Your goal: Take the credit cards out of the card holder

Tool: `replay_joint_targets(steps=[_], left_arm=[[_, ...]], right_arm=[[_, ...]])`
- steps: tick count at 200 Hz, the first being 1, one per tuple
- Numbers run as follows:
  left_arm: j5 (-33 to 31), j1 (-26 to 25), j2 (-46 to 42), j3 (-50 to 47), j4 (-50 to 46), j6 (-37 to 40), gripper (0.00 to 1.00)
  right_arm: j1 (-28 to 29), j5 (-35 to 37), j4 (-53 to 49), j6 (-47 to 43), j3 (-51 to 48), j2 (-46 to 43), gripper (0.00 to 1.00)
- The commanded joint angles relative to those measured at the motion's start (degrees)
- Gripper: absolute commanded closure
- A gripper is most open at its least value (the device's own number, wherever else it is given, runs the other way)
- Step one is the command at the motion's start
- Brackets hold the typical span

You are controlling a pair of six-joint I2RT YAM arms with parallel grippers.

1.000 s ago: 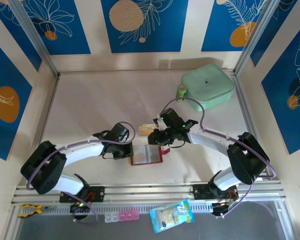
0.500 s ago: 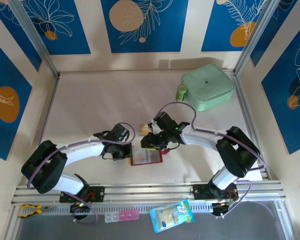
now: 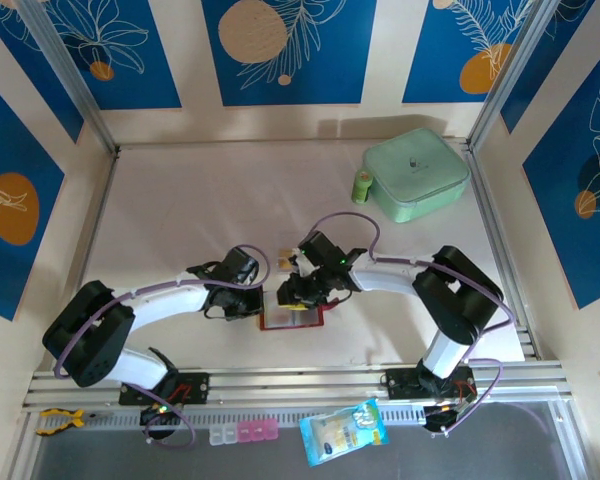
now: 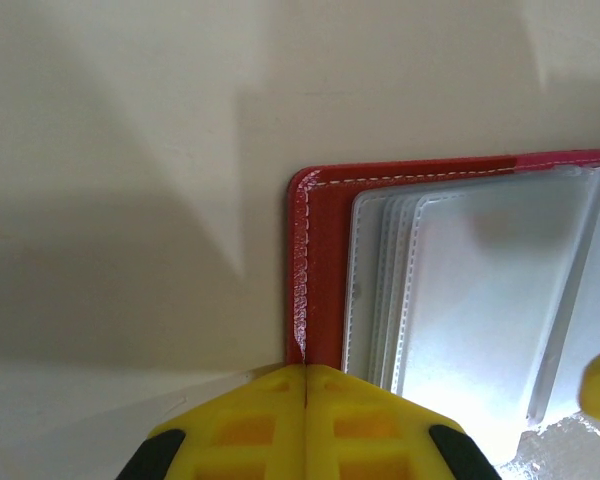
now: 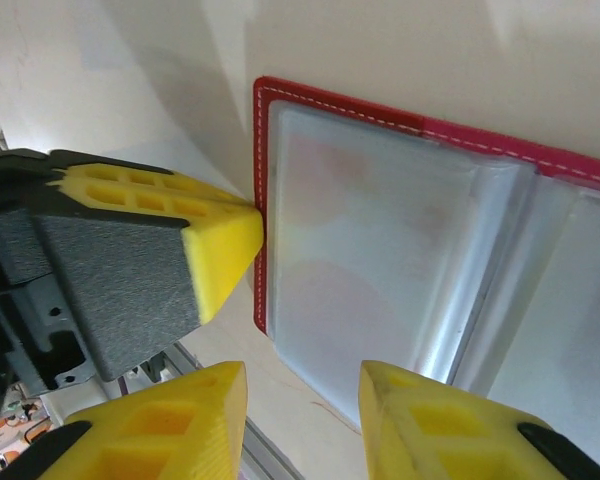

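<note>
- My left gripper (image 4: 305,388) has its fingers pressed fully together. The tips sit right against the stitched red edge of the card holder (image 4: 318,240). I cannot tell whether they pinch that edge or only press it to the table (image 4: 130,150).
- My right gripper (image 5: 302,390) is partly open with nothing between its fingers. The card holder lies spread flat just ahead of and below those tips, with its clear pockets (image 5: 500,260) facing up.
- A whitish card with pink marks (image 5: 340,260) shows faintly through the pocket straight ahead of the right fingers. I judge it is fully seated in the sleeve.
- In the overhead view, what looks like a tan card (image 3: 286,254) lies on the table just beyond the right gripper, apart from the holder. It is small there, so I am not certain.
- I expect the card to be thin, stiff, light and slick. The pocket film looks soft and likely to cling to it.
- The holder itself looks light and floppy. I expect it would slide or lift with the card unless the left fingers pin it.
- I would take hold at the card's exposed edge at the pocket mouth, though I cannot make out where that is. I would put one finger on each face and draw it out flat along the sleeve, away from the left fingers.
- A grip that also catches the film would drag the whole holder along.
</note>
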Motion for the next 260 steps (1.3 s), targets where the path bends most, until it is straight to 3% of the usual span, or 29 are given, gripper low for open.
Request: replay_joint_targets(steps=[1, 159, 260], left_arm=[[-0.43, -0.36, 0.0, -0.83, -0.81, 1.21, 0.96], [-0.34, -0.31, 0.11, -1.73, -0.92, 0.84, 0.95], [-0.78, -0.36, -0.21, -0.85, -1.79, 0.84, 0.95]], right_arm=[[0.62, -1.48, 0.3, 0.91, 1.69, 1.34, 0.65], [0.87, 4.48, -5.42, 0.3, 1.88, 1.53, 0.66], [-0.6, 3.36, -5.66, -0.81, 0.13, 0.26, 0.66]])
